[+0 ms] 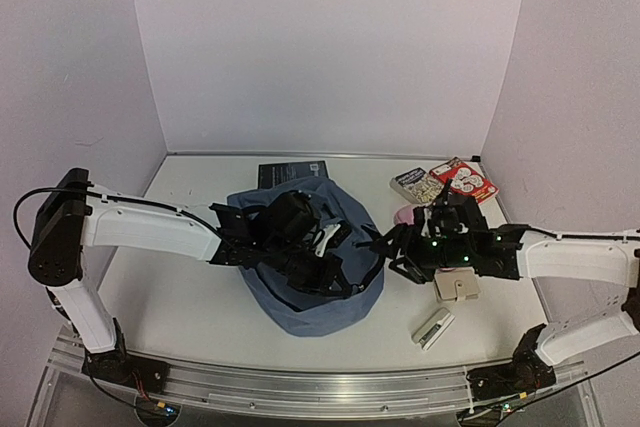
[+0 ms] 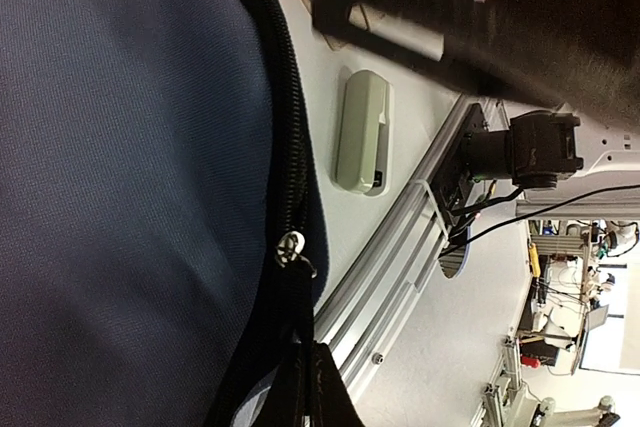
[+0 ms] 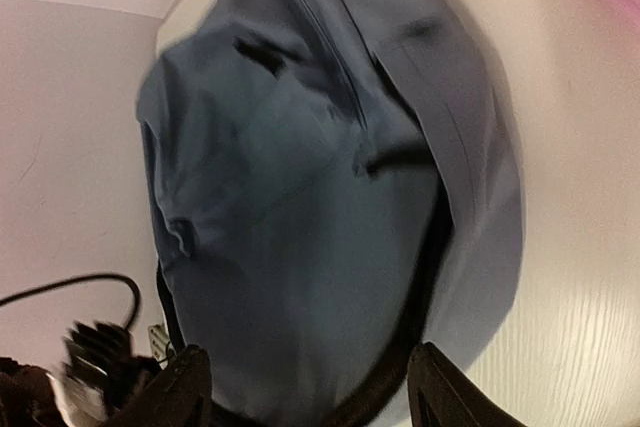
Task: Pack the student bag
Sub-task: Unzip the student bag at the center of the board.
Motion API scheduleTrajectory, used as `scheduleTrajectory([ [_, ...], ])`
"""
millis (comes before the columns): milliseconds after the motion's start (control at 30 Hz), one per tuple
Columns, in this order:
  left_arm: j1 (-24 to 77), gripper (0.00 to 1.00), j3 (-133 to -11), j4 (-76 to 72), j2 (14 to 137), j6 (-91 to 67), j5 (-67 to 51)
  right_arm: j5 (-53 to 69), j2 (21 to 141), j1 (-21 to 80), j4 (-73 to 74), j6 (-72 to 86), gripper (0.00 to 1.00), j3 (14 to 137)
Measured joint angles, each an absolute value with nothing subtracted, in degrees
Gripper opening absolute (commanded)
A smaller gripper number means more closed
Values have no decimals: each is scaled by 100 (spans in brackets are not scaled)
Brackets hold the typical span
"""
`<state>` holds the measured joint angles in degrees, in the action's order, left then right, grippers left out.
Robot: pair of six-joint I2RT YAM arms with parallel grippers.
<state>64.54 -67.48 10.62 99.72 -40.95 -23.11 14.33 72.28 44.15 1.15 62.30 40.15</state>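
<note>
Right of the student bag [image 1: 300, 305], seen from above, books [image 1: 447, 183] and a white box [image 1: 433, 329] lie unpacked on the desk [image 1: 180, 297], my left gripper [image 1: 325, 269] shut over the bag; left wrist, its zipper [image 2: 290, 147] runs beside that box; right wrist, my right gripper [image 3: 315, 387] gapes wide and empty, facing it.

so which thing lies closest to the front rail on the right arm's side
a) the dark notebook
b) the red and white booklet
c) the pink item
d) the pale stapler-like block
d: the pale stapler-like block lies just short of the front rail, while the red and white booklet, the pink item and the dark notebook all lie farther back on the table.
</note>
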Motion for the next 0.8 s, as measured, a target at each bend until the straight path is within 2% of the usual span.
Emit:
scheduleTrajectory([
  [167, 6453, 0, -6748, 984, 9972, -4126, -2370, 1626, 6889, 4665, -56, 6925, 69, 3297],
  [333, 6453, 0, -6748, 934, 9972, -4185, -2403, 1669, 6923, 4683, -429, 7191, 55, 3275],
  [500, 6453, 0, -6748, 933, 9972, -4192, -2408, 1700, 7321, 4716, -722, 7216, 31, 3318],
  [633, 6453, 0, -6748, 934, 9972, -4195, -2408, 1712, 7584, 4731, -854, 7238, 5, 3344],
  [667, 6453, 0, -6748, 936, 9972, -4195, -2408, 1703, 7621, 4731, -893, 7226, 1, 3347],
  [800, 6453, 0, -6748, 944, 9972, -4193, -2398, 1614, 7666, 4729, -967, 7271, 0, 3366],
])
